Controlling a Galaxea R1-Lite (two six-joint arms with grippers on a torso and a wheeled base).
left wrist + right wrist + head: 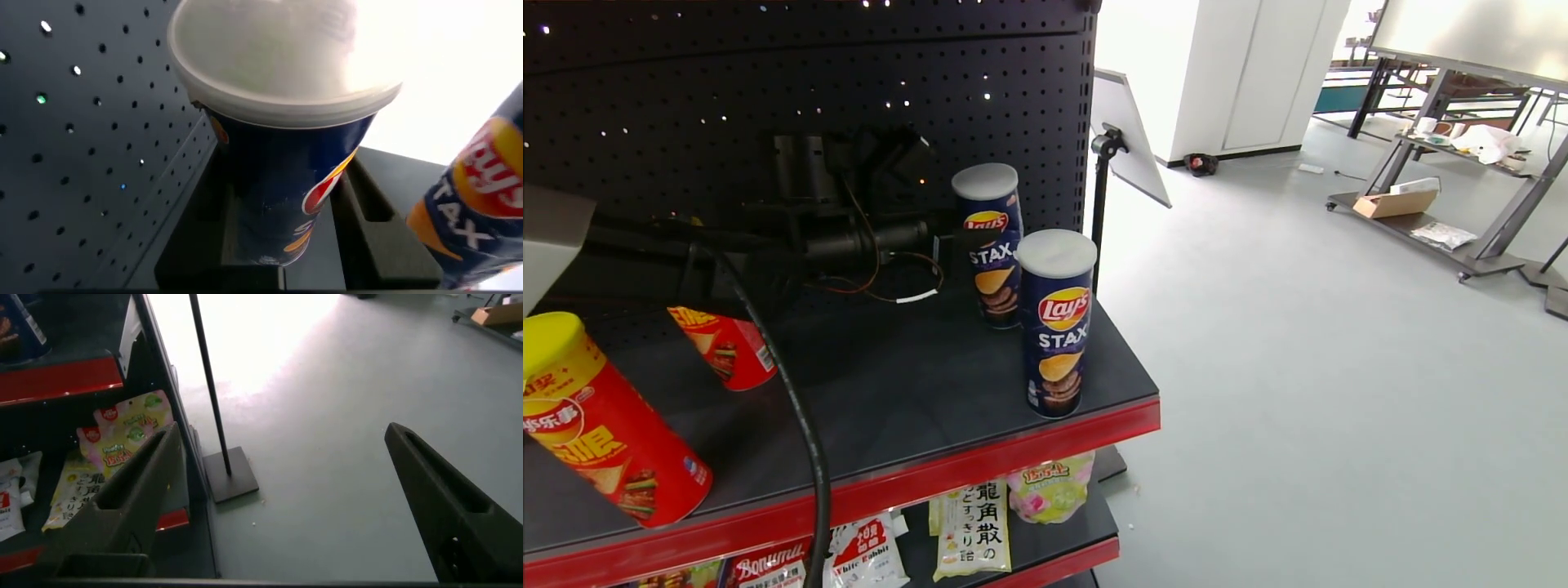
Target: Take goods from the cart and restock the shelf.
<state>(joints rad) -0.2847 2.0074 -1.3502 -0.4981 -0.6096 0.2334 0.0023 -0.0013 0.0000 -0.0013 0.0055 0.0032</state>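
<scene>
Left gripper (286,204) brackets the rear blue can (988,245), which stands upright on the shelf (890,384) close to the pegboard (768,98); gripping or released, cannot tell. Front blue can (1058,327) stands just beside, toward the shelf edge. Right gripper (278,441) wide open, empty, well apart over the floor (1339,367).

Rear blue can (991,253), dark blue with a white lid, stood upright close to the pegboard back (768,82), front blue can (1058,327) of the same kind upright near the front right corner of the black, red-edged shelf (915,384), yellow-lidded red can (605,433) and second red can (727,347) farther left.
</scene>
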